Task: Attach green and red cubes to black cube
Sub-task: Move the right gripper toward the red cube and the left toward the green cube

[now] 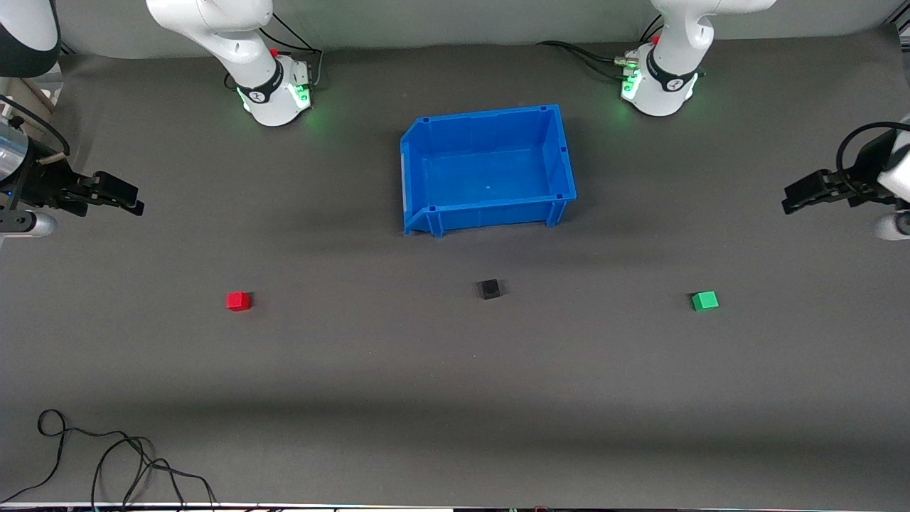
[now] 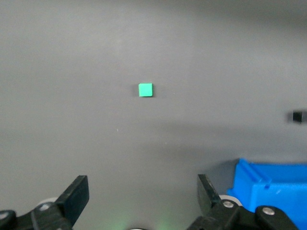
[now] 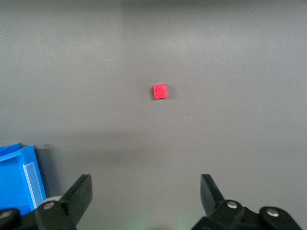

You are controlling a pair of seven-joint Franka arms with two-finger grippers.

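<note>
You had a grey mat (image 1: 455,398) | blue bin (image 1: 490,206) at centre | black cube (image 1: 489,289) nearer the camera than the bin | red cube (image 1: 238,301) toward the right arm's end | green cube (image 1: 704,301) toward the left arm's end | black cable (image 1: 106,455) at the mat's near edge.

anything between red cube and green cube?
Front view: only the black cube sits between the red cube and green cube, on bare mat.

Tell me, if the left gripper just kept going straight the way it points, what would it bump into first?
Probably the bare grey mat. The open left gripper aims almost straight down, and the green cube lies off that line; depth is unclear.
</note>
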